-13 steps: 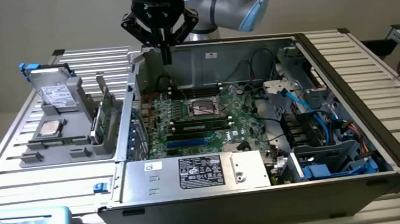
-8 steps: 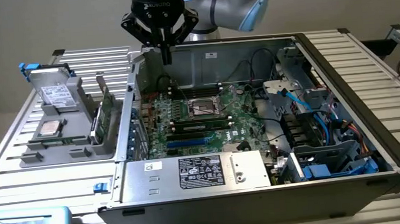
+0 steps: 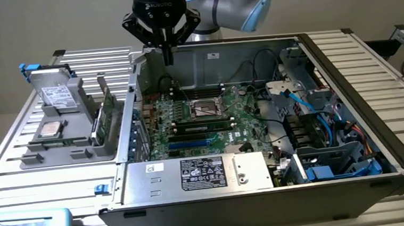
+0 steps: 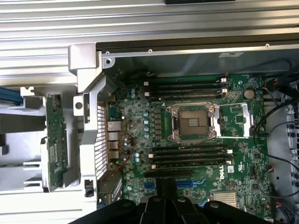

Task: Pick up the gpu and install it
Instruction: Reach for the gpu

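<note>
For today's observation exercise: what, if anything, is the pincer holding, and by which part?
Nothing. The pincer is shut and empty above the open computer case; the green card stands in a grey holder.

One arm [image 3: 231, 3], seen above the back wall of the open computer case [image 3: 227, 63]: rounded silver-grey joint housings with a smooth metal finish, closed by pale blue caps [image 3: 259, 12]. One gripper [image 3: 168, 58], above the case's back corner: matte black body with small white lettering [image 3: 157, 5] across the front, too small to read. Black linked arms on either side narrow to slim black fingers [image 3: 167, 50]. From the wrist, over the case's interior, the gripper [image 4: 166, 189] shows glossy black links with rounded knuckles.
</note>
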`<state>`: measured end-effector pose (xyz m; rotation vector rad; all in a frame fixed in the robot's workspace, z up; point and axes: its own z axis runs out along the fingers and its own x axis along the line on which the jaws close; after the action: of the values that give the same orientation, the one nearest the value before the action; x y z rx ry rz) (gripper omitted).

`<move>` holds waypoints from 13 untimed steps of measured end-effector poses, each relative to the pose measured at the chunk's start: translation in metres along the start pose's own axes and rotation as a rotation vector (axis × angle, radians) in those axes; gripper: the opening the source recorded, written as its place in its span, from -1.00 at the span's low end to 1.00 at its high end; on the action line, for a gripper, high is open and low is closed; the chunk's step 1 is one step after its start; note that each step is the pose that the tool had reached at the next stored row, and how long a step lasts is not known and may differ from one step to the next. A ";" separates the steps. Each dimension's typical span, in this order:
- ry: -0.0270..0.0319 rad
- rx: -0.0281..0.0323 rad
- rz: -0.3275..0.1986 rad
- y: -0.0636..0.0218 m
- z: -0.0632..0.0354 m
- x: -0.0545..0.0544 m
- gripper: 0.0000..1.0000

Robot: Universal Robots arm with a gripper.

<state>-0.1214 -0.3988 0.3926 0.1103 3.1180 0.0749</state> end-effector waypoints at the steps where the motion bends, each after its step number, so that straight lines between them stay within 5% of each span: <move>1: -0.0001 0.0000 0.000 -0.0001 0.0000 0.001 -0.76; 13: 0.0000 0.0000 0.000 -0.0023 -0.0006 0.032 -0.76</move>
<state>-0.1536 -0.3988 0.3925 0.1106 3.1180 0.0750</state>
